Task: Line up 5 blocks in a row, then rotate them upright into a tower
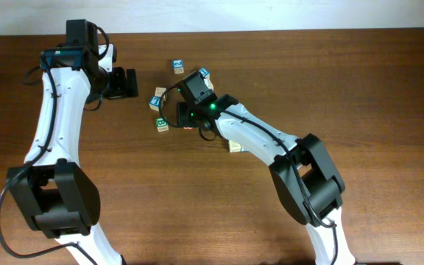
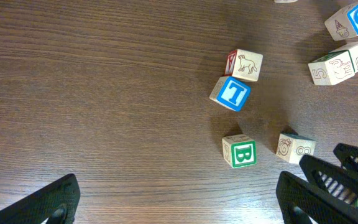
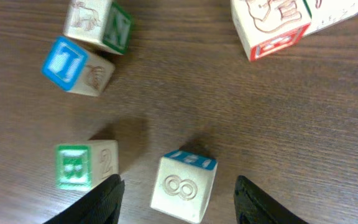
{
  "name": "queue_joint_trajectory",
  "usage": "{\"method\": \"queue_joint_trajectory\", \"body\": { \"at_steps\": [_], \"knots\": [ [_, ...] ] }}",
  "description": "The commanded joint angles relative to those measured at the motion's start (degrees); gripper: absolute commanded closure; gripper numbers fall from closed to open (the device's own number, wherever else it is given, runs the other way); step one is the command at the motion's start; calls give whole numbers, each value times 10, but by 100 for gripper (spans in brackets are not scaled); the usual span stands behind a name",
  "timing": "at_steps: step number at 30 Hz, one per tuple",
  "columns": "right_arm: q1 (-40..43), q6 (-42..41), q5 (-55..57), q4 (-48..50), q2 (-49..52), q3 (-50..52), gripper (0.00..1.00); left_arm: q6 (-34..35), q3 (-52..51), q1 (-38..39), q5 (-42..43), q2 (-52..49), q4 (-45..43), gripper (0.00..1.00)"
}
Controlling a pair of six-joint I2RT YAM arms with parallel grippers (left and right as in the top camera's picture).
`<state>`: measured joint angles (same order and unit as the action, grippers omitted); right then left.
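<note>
Several small wooden alphabet blocks lie on the brown table. In the right wrist view, the block with an engraved 8 (image 3: 184, 186) sits on the wood between my right gripper's fingers. The right gripper (image 3: 182, 202) is open, with a gap on each side of that block. A green-B block (image 3: 84, 165) lies just left of it, a blue-faced block (image 3: 76, 65) and an N block (image 3: 98, 22) farther off. My left gripper (image 2: 176, 211) stands wide open over bare wood, short of the green-B block (image 2: 239, 150) and the 8 block (image 2: 295, 146). Overhead, the right gripper (image 1: 184, 120) covers the 8 block.
Three more blocks (image 2: 344, 62) (image 2: 352, 18) lie beyond the right gripper at the upper right of the left wrist view. A red-marked block (image 3: 272, 28) sits at the top right of the right wrist view. Another block (image 1: 234, 147) lies partly under the right arm. The table's far edge (image 1: 271, 29) runs along the top.
</note>
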<state>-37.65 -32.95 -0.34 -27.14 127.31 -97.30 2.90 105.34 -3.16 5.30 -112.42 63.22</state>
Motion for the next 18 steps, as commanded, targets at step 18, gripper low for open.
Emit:
{"method": "queue_joint_trajectory", "body": {
  "at_steps": [18],
  "knots": [
    [-2, -6, 6, -275, 20, -98, 66, 7, 9, 0, -2, -5, 0, 1]
  ]
}}
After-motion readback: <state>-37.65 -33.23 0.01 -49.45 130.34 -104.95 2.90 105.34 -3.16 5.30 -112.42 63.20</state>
